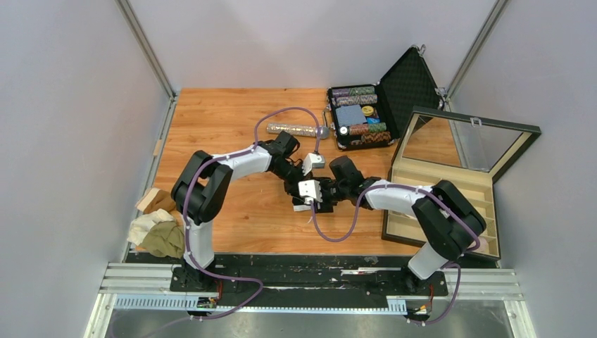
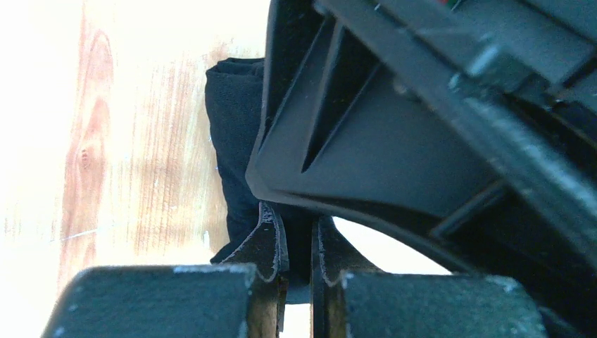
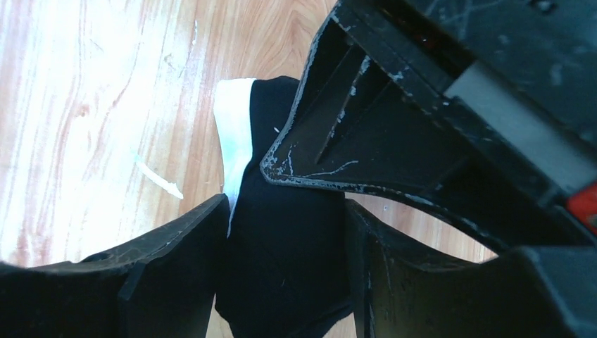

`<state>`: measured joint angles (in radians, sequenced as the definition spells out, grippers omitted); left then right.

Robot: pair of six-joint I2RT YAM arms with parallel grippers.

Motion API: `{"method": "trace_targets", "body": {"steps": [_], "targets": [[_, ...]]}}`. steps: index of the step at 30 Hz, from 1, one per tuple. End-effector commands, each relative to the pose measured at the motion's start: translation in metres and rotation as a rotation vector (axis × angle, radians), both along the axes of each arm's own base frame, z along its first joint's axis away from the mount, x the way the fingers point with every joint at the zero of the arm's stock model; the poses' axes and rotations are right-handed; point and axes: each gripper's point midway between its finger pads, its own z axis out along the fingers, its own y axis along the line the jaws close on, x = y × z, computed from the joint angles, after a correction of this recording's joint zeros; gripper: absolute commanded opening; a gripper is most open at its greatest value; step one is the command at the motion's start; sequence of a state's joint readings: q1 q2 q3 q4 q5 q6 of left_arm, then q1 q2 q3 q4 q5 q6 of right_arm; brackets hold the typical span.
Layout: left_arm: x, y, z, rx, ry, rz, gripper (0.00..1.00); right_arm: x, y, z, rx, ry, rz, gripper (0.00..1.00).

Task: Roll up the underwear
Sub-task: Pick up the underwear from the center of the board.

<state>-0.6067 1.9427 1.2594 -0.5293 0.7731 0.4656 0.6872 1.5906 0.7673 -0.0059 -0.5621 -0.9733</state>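
A black underwear [image 3: 288, 239] with a white waistband [image 3: 236, 141] lies bunched at the middle of the wooden table [image 1: 232, 120]. Both grippers meet over it and nearly hide it in the top view. My left gripper [image 2: 299, 218] is shut on a fold of the black cloth [image 2: 232, 120]. My right gripper [image 3: 285, 204] faces it, and the bundle fills the gap between its fingers, touching both. In the top view the left gripper [image 1: 308, 189] and right gripper [image 1: 325, 193] sit close together. More underwear [image 1: 158, 229], cream, olive and brown, is heaped at the table's left edge.
A glittery silver microphone [image 1: 296, 130] lies behind the grippers. An open black case [image 1: 359, 120] of chips stands at the back right. A wooden box [image 1: 440, 204] with a raised glass lid sits at the right edge. A white scrap [image 3: 160, 179] lies on the wood.
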Motion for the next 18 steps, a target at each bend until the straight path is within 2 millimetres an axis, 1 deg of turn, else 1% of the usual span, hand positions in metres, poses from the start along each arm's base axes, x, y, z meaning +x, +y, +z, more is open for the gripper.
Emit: {"method": "trace_targets", "body": {"steps": [1, 4, 6, 8, 9, 10, 11, 12, 13, 14, 15, 16, 17, 18], "targets": [[-0.002, -0.004, -0.003, 0.003, 0.021, -0.011, 0.00, 0.008, 0.000, -0.016, -0.038, -0.059, 0.014, 0.60], [-0.007, -0.003, -0.002, -0.007, 0.037, -0.024, 0.00, 0.012, -0.004, -0.027, -0.072, -0.071, 0.011, 0.62], [-0.014, -0.005, 0.002, -0.040, 0.072, -0.043, 0.00, 0.011, -0.006, -0.035, -0.094, -0.058, 0.012, 0.62], [-0.022, -0.007, 0.010, -0.096, 0.118, -0.074, 0.00, 0.009, -0.007, -0.041, -0.111, -0.042, 0.026, 0.59], [-0.030, -0.008, 0.014, -0.123, 0.166, -0.090, 0.00, 0.008, -0.007, -0.044, -0.120, -0.034, 0.032, 0.55], [-0.031, -0.009, 0.018, -0.146, 0.168, -0.111, 0.00, 0.010, -0.006, -0.045, -0.123, -0.036, 0.037, 0.50], [-0.039, -0.008, 0.020, -0.162, 0.220, -0.122, 0.00, 0.008, -0.009, -0.050, -0.144, -0.021, 0.041, 0.45], [-0.040, -0.010, 0.024, -0.183, 0.218, -0.147, 0.00, 0.008, -0.010, -0.053, -0.158, -0.014, 0.041, 0.38], [-0.048, -0.008, 0.026, -0.192, 0.276, -0.155, 0.00, 0.009, -0.011, -0.056, -0.175, -0.011, 0.042, 0.32], [-0.047, -0.010, 0.030, -0.209, 0.271, -0.174, 0.00, 0.011, -0.011, -0.058, -0.187, -0.010, 0.040, 0.26], [-0.055, -0.008, 0.033, -0.218, 0.332, -0.175, 0.00, 0.012, -0.012, -0.061, -0.198, -0.009, 0.039, 0.22], [-0.053, -0.010, 0.037, -0.242, 0.335, -0.186, 0.01, 0.013, -0.013, -0.064, -0.206, -0.009, 0.039, 0.18], [-0.056, -0.009, 0.042, -0.261, 0.390, -0.174, 0.05, 0.014, -0.013, -0.066, -0.213, -0.012, 0.042, 0.13], [-0.053, -0.011, 0.047, -0.271, 0.419, -0.157, 0.15, 0.014, -0.014, -0.067, -0.216, -0.013, 0.041, 0.06]]}}
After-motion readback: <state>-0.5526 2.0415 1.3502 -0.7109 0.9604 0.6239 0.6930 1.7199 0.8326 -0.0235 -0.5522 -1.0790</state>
